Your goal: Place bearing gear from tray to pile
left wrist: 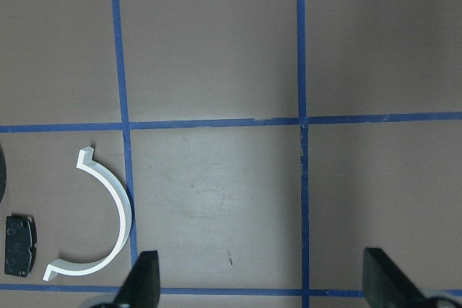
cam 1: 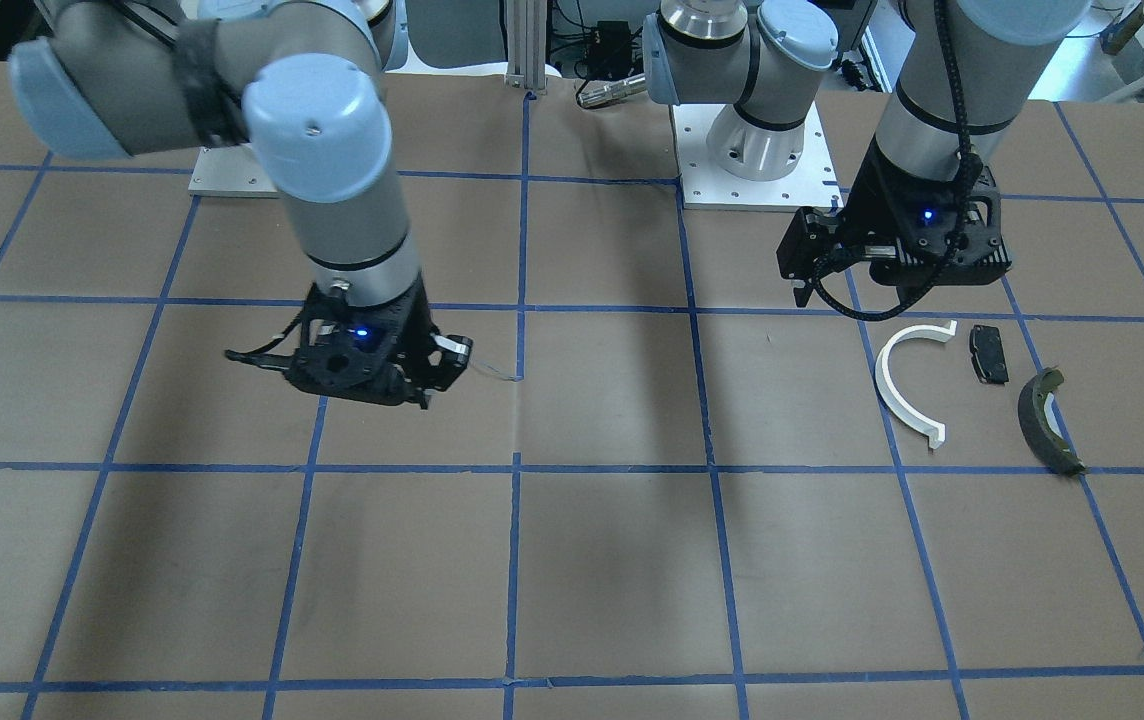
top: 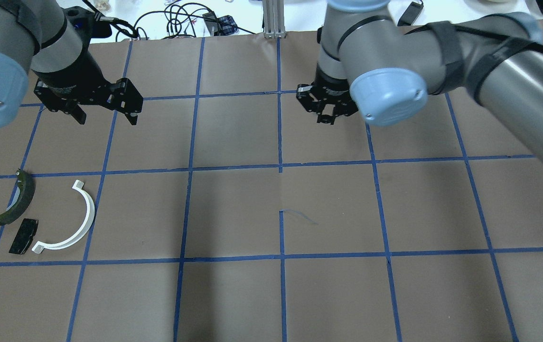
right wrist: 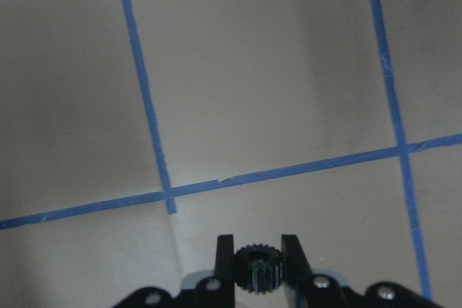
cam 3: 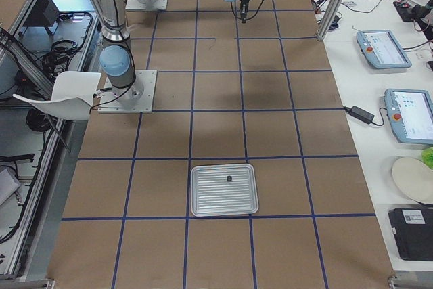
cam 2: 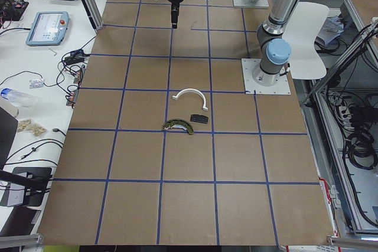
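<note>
My right gripper is shut on a small black toothed bearing gear and holds it above the table near the middle. The pile lies at the table's left: a white half-ring arc, a flat black pad and a dark olive curved shoe. My left gripper is open and empty, hovering beyond the pile; its wrist view shows the arc and the pad at the lower left. The ribbed metal tray shows only in the exterior right view, near the table's right end.
A small dark part lies on the tray. The brown table paper carries a grid of blue tape. Cables and equipment lie beyond the far edge.
</note>
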Tool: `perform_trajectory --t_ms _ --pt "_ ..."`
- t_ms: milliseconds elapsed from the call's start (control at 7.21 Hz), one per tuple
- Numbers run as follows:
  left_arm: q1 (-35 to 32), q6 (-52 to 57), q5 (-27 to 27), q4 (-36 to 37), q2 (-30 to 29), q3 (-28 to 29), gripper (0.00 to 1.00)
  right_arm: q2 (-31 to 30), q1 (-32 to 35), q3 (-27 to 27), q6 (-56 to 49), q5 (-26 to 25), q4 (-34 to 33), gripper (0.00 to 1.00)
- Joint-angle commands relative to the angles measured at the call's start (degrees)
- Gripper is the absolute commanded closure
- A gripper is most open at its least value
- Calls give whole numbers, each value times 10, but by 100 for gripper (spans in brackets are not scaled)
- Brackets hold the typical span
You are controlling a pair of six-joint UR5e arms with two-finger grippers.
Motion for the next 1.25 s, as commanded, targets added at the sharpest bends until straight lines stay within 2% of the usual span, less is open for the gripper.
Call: perform_trajectory --t_ms 0,139,416,555,694,971,1110 --pt "6 0 11 -3 -1 0 0 71 63 6 138 56 -88 67" --pt "5 1 9 1 -6 1 0 96 82 14 186 62 -129 66" --pt "5 1 10 -2 -9 1 0 115 88 49 187 62 -175 59" --pt "6 0 11 -6 -9 1 0 114 88 51 189 62 -181 24" --pt "6 0 11 -7 -11 1 0 115 88 51 186 62 -187 0" --pt "5 -5 7 17 -26 2 0 102 78 43 176 55 -182 0" --pt "3 -10 0 57 -41 2 0 75 61 45 129 54 -169 0"
